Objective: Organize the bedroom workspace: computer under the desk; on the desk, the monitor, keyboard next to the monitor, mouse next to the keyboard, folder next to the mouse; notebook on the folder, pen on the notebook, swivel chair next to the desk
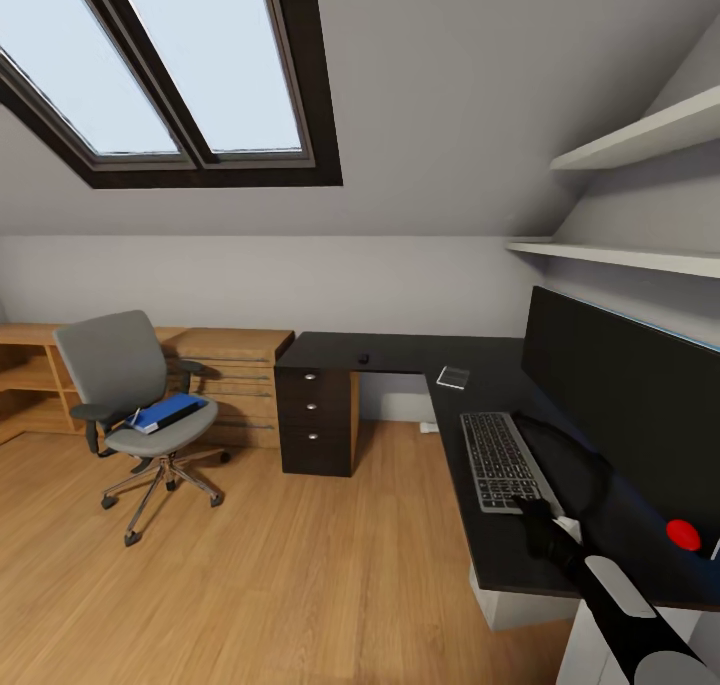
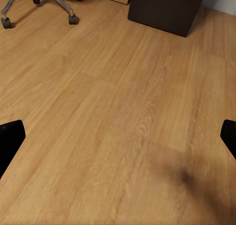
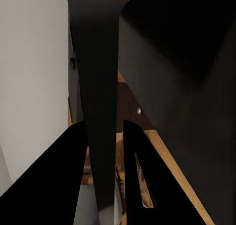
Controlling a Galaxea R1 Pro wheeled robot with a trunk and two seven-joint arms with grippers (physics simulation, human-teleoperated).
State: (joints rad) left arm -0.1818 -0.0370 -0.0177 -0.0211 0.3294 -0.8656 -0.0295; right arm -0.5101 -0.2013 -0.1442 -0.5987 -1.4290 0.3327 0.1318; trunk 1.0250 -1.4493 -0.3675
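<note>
The wide black monitor (image 1: 620,415) stands on the black desk (image 1: 400,350) at the right. In front of it lies the keyboard (image 1: 495,460). My right gripper (image 1: 545,525) is at the keyboard's near right corner, and its fingers (image 3: 73,171) are open around a thin dark slab. The notebook (image 1: 453,377) and a small dark mouse (image 1: 364,358) lie further along the desk. The blue folder (image 1: 165,412) rests on the swivel chair (image 1: 130,385), left of the desk. My left gripper (image 2: 118,139) hangs open over the wooden floor. The computer and pen are out of view.
The black drawer unit (image 1: 318,420) holds up the desk's left end. Light wooden cabinets (image 1: 230,365) line the back wall behind the chair. A red round object (image 1: 683,533) sits on the desk by the monitor. Two wall shelves (image 1: 640,255) hang above it. Chair castors (image 2: 73,19) are well away from my left gripper.
</note>
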